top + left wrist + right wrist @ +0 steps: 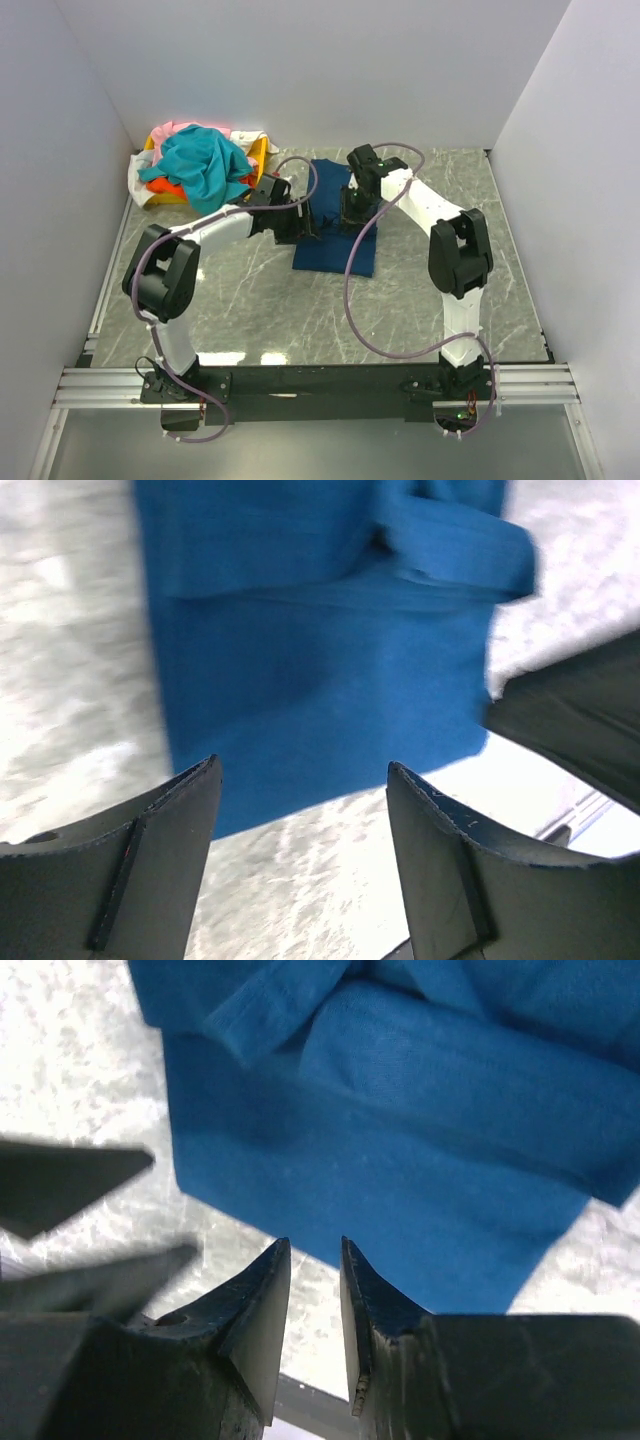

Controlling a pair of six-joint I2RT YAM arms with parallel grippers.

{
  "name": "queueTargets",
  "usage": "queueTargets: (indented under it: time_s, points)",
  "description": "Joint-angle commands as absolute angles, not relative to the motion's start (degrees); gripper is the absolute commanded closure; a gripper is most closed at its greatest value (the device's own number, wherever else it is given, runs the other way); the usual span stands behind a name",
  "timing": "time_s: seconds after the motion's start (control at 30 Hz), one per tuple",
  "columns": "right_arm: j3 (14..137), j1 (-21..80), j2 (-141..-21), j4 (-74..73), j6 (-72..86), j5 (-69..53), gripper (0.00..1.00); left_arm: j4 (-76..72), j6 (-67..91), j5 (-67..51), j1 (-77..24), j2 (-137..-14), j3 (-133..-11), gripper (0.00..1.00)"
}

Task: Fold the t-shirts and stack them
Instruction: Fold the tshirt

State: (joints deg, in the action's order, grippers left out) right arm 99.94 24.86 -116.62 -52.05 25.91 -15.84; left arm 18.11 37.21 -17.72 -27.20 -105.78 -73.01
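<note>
2 arms rise from the near edge of the grey marbled table (260, 300) and reach inward to meet over its middle. The left gripper (302, 780) hangs with its fingers spread wide and nothing between them, just above the near hem of the navy blue t-shirt (335, 255). The right gripper (315, 1260) hovers just beside it over the same hem. Its fingers are only narrowly parted, and the slim gap between them is bare.

The navy blue t-shirt lies flat at the table's centre, folded into 1 long, narrow rectangle running near to far and slightly askew. Its near corner is square. Farther up, a folded band of cloth lies across the upper layer. Through the wrist cameras it reads as a brighter blue.

In the far left corner sits the yellow tray (262, 150), heaped with loose shirts. The teal t-shirt (200, 160) is crumpled on top, and the orange t-shirt (165, 187) shows beneath it. The pink t-shirt (172, 130) is at the back, and the white t-shirt (138, 178) spills over the left rim.
</note>
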Motion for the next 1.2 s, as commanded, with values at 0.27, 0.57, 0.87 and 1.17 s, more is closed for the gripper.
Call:
queueTargets:
  time_s: [0.27,0.57,0.87,1.17]
  points:
    - [100.6,24.5,-121.8,-47.6,26.8,-14.7,0.67,-2.5,39.8,-26.0,-29.3,-105.6,-62.9,0.27]
    - [103.7,24.4,-125.2,-48.2,26.3,-9.7,0.68,-3.4,37.7,-26.0,-30.8,-110.0,-59.7,0.27]
    - [110.6,24.3,-129.6,-50.9,25.8,-6.7,0.67,-1.8,36.6,-24.2,-30.8,-112.0,-57.4,0.28]
    - [116.4,23.3,-131.6,-50.5,27.3,-2.7,0.67,1.9,35.7,-22.1,-31.1,-112.0,-57.0,0.28]
